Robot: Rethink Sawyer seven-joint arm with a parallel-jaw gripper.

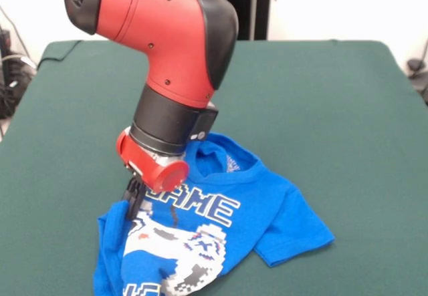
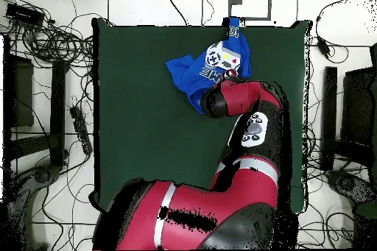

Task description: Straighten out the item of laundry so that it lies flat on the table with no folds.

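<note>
A robotics lab is showing here; a red and black arm [image 2: 243, 108] is standing at a green-clothed table [image 2: 147, 115]; tangled cables [image 2: 51, 42] are sprawling over the pale floor [image 2: 147, 1] around it

Dark green table [image 1: 321, 122], rumpled blue T-shirt [image 1: 267, 209] lying on it

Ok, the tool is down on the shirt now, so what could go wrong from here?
1. The T-shirt lies at the table edge, its hem reaching or passing it; a pull that way could drag it off.
2. The tool sits at the bunched sleeve side; dragging might deepen the folds.
3. The arm hides the collar area, so snags there may go unseen.
</note>
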